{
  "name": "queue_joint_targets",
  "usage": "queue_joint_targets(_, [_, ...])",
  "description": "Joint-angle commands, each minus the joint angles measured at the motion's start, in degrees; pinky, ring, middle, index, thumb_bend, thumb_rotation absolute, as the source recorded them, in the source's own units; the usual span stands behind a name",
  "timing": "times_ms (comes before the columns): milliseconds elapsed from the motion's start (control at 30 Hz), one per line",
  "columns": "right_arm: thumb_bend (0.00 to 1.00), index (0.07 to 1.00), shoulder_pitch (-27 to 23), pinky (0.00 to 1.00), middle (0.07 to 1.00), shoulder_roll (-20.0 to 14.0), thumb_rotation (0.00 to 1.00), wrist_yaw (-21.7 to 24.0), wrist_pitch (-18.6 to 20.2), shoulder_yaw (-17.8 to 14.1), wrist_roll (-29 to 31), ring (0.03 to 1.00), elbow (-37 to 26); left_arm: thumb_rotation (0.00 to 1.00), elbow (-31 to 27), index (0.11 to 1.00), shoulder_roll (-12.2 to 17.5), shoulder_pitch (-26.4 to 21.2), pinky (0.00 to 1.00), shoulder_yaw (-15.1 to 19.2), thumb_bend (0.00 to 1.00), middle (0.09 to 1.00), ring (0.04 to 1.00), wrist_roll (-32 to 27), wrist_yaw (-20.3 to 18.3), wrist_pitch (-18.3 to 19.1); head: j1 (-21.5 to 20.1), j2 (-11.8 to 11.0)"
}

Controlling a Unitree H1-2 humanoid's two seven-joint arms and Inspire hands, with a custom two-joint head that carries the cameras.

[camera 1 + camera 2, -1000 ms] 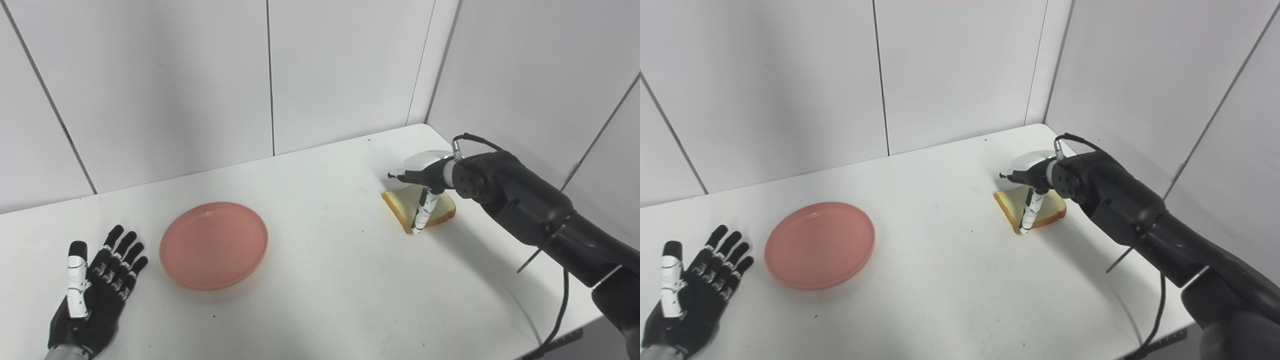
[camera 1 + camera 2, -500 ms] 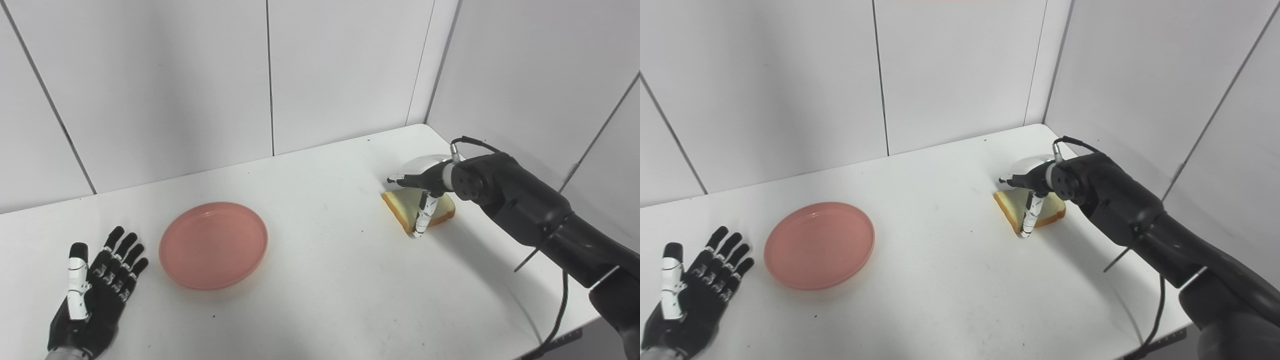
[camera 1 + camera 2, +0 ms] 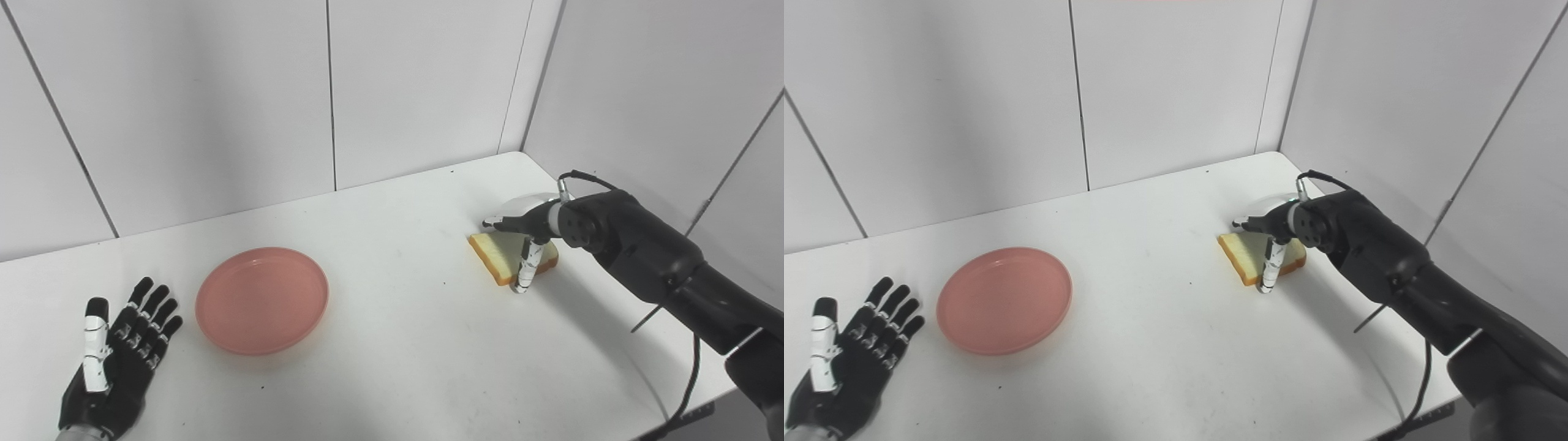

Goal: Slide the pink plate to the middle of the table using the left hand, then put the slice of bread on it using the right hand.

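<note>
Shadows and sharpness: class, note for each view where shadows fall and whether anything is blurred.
Left eye view: soft shadow under the pink plate near rim, even light, no glare. Right eye view: the right hand and arm cast a faint shadow on the table; bread sharp.

Showing bright, even overhead lighting throughout, with both views staying sharp and free of motion blur. Casting only soft, faint shadows beneath the pink plate (image 3: 261,300) and the right arm (image 3: 649,257) onto the table (image 3: 398,343). Bowing slightly at the edges, with the wall seams (image 3: 58,116) leaning outward.
</note>
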Motion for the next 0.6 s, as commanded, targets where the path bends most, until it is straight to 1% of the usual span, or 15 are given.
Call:
queue_joint_targets(0, [1.00, 1.000, -1.4, 0.91, 1.000, -1.2, 0.25, -2.1, 0.1, -2.0, -0.1, 1.000, -0.1, 1.00, 0.4, 1.000, 0.8, 0.0, 1.00, 0.1, 0.78, 1.000, 1.000, 0.6, 0.3, 0.6, 0.0, 0.1])
queue_joint_targets(67, [1.00, 0.990, -1.6, 0.86, 0.995, -0.4, 0.20, -3.4, 0.4, -2.5, -0.1, 0.976, 0.7, 1.00, 0.2, 1.000, 0.9, 0.1, 1.00, 0.1, 0.78, 1.000, 1.000, 0.8, 0.5, 0.6, 0.0, 0.2])
queue_joint_targets(133, [0.99, 0.955, -1.7, 0.84, 0.961, 0.4, 0.16, -5.7, -0.7, -2.5, -0.6, 0.937, 1.4, 1.00, -0.2, 1.000, 0.9, 0.3, 1.00, 0.2, 0.78, 0.999, 1.000, 1.0, 0.9, 0.9, 0.0, 0.3])
queue_joint_targets(167, [0.94, 0.909, -1.6, 0.72, 0.878, 1.0, 0.10, -7.4, -1.5, -2.7, -0.5, 0.839, 1.9, 1.00, -0.4, 1.000, 1.0, 0.4, 1.00, 0.2, 0.77, 1.000, 1.000, 1.0, 0.8, 1.0, 0.0, 0.3])
queue_joint_targets(200, [0.93, 0.903, -1.5, 0.69, 0.864, 1.6, 0.09, -9.0, -2.0, -3.0, -0.2, 0.822, 2.3, 1.00, -0.4, 1.000, 1.1, 0.4, 1.00, 0.2, 0.77, 1.000, 1.000, 0.9, 0.6, 1.0, 0.0, 0.4])
queue_joint_targets(233, [0.90, 0.880, -1.4, 0.59, 0.789, 2.2, 0.05, -10.5, -2.5, -3.3, 0.2, 0.735, 2.9, 1.00, -0.5, 1.000, 1.3, 0.4, 1.00, 0.1, 0.77, 1.000, 1.000, 0.8, 0.4, 1.0, 0.0, 0.4])
queue_joint_targets(267, [0.86, 0.848, -1.4, 0.56, 0.752, 2.7, 0.02, -11.9, -3.3, -3.7, 0.7, 0.694, 3.6, 1.00, -0.6, 1.000, 1.4, 0.4, 1.00, 0.1, 0.78, 1.000, 1.000, 0.7, 0.2, 1.1, 0.2, 0.5])
queue_joint_targets(300, [0.83, 0.827, -1.4, 0.55, 0.736, 3.2, 0.01, -13.3, -4.6, -4.1, 1.5, 0.677, 4.6, 1.00, -0.5, 1.000, 1.4, 0.4, 1.00, 0.1, 0.78, 1.000, 1.000, 0.6, 0.2, 1.1, 0.2, 0.5])
queue_joint_targets(333, [0.79, 0.784, -1.4, 0.59, 0.724, 3.7, 0.00, -14.4, -5.7, -4.5, 2.5, 0.676, 5.6, 1.00, -0.4, 1.000, 1.3, 0.3, 1.00, 0.1, 0.78, 1.000, 1.000, 0.5, 0.2, 1.2, 0.2, 0.5])
queue_joint_targets(367, [0.74, 0.729, -1.5, 0.58, 0.693, 4.0, 0.00, -15.2, -6.5, -4.7, 3.2, 0.643, 6.4, 1.00, -0.3, 1.000, 1.2, 0.3, 1.00, 0.2, 0.77, 1.000, 1.000, 0.4, 0.3, 1.2, 0.2, 0.5])
queue_joint_targets(400, [0.68, 0.668, -1.6, 0.56, 0.649, 4.6, 0.00, -16.7, -7.3, -5.1, 3.9, 0.589, 7.7, 1.00, -0.4, 1.000, 1.1, 0.3, 1.00, 0.2, 0.77, 1.000, 1.000, 0.4, 0.6, 1.4, 0.2, 0.5])
queue_joint_targets(433, [0.58, 0.567, -1.6, 0.52, 0.568, 5.0, 0.00, -17.8, -7.9, -5.3, 4.3, 0.491, 8.6, 1.00, -0.5, 1.000, 1.1, 0.3, 1.00, 0.3, 0.78, 1.000, 1.000, 0.5, 0.8, 1.6, 0.2, 0.5])
queue_joint_targets(500, [0.54, 0.523, -1.9, 0.48, 0.527, 5.7, 0.00, -19.7, -8.9, -5.4, 4.9, 0.441, 10.3, 1.00, -0.4, 1.000, 1.2, 0.3, 1.00, 0.3, 0.78, 1.000, 1.000, 0.3, 0.5, 1.5, 0.3, 0.7])
queue_joint_targets(567, [0.52, 0.511, -2.2, 0.44, 0.506, 6.1, 0.00, -20.6, -9.2, -5.1, 4.8, 0.420, 11.4, 1.00, -0.3, 1.000, 1.3, 0.3, 1.00, 0.2, 0.78, 1.000, 1.000, 0.2, 0.2, 1.4, 0.3, 0.7])
